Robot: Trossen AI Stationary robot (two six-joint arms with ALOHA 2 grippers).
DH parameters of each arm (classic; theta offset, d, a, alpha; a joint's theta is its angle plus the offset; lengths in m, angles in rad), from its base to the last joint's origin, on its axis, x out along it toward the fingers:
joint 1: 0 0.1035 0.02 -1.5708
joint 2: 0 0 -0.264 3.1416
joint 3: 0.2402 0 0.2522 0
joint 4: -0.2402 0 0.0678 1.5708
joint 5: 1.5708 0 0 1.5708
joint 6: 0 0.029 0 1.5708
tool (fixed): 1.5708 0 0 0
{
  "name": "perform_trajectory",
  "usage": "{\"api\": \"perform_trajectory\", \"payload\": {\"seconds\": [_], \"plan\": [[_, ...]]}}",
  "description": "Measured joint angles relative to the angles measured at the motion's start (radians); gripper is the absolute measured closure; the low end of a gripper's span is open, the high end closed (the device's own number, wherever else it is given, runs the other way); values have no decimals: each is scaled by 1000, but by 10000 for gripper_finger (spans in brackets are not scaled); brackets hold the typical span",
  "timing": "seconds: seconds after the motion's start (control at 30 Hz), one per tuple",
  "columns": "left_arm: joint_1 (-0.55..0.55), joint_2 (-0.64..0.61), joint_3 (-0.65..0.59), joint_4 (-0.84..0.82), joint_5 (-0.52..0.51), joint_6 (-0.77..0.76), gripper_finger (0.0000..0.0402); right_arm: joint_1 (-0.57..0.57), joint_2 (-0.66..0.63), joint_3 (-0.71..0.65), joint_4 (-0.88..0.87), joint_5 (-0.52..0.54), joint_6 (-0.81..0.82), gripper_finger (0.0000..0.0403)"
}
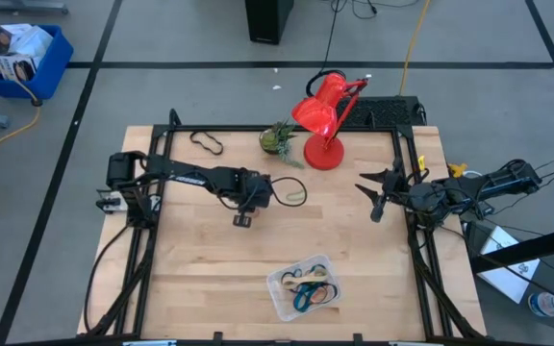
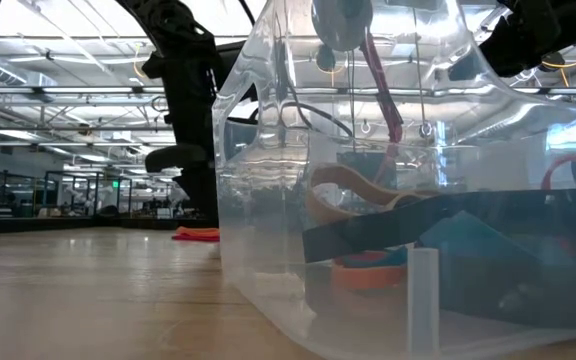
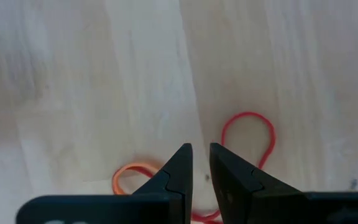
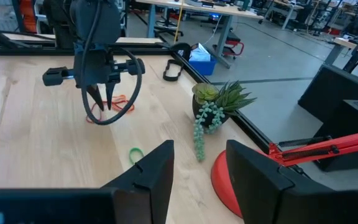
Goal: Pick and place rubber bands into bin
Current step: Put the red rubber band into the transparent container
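A red rubber band (image 3: 248,132) and an orange one (image 3: 129,177) lie flat on the wooden table, left of its middle. My left gripper (image 3: 201,155) points down over them, its fingers a narrow gap apart, with bare wood showing between the tips. The right wrist view shows it (image 4: 102,99) low over both bands (image 4: 118,103). A small green band (image 4: 135,153) lies nearer the plant. A black band (image 1: 207,143) lies at the far left. The clear bin (image 1: 304,286) near the front edge holds several bands. My right gripper (image 1: 374,198) stands open above the table's right side.
A red desk lamp (image 1: 325,120) and a small potted plant (image 1: 279,140) stand at the table's far middle. A black cable loop (image 4: 114,93) hangs off my left wrist. In the low view the bin's wall (image 2: 268,200) fills the foreground. Bare wood lies between the bands and the bin.
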Motion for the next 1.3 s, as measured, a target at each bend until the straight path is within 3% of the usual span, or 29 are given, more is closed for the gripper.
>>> {"api": "perform_trajectory", "payload": {"seconds": [0.43, 0.87, 1.07, 1.3], "plan": [[0, 0, 0, -11, 16, -24, 334, 0, 0, 0, 0, 0, 0, 259], [0, 0, 0, 7, 18, -36, 177, 0, 0, 0, 0, 0, 0, 259], [0, 1, 0, 22, 17, -142, 152, 0, 0, 0, 0, 0, 0, 259], [0, 1, 0, 21, 59, -131, 159, 0, 0, 0, 0, 0, 0, 259]]}}
